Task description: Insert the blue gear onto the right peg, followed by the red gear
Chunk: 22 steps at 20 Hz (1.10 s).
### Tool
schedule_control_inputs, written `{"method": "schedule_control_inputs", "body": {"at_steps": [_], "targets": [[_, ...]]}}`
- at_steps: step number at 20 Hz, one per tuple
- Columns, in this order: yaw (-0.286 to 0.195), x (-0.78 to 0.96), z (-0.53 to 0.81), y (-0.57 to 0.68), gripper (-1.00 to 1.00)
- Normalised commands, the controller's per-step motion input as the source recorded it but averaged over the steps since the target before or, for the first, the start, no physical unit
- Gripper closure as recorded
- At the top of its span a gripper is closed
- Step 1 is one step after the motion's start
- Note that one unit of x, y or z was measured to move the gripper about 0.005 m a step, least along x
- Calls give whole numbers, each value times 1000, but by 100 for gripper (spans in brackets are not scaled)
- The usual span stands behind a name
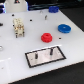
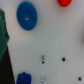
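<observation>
White table (image 1: 15,55) seen from the exterior view, with the work not yet begun. The blue gear (image 1: 64,28) lies flat toward the exterior view's right; the red gear (image 1: 47,37) lies flat just beside it, nearer the grey, black-rimmed plate (image 1: 45,56). Two dark pins stand on the plate; the taller is the right peg (image 1: 51,50), and both pins are bare. The wrist view shows the blue gear (image 2: 26,16) and part of the red gear (image 2: 64,2). Whether the fingers are spread or pressed together cannot be told from either view.

Likely risks, as judged: taking the red gear first would break the order; an off-centre grasp would tilt the hub against the thin peg; the shorter pin, close by, invites a wrong seating.
</observation>
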Motion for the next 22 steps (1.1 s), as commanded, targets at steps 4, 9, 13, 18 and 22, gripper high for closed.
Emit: {"method": "schedule_control_inputs", "body": {"at_steps": [4, 9, 13, 18, 22], "targets": [[0, -252, -346, 608, -100], [0, -218, -426, 492, -100], [0, -250, -525, 287, -100], [0, -343, -544, -93, -100], [0, -328, -531, -264, -100]]}}
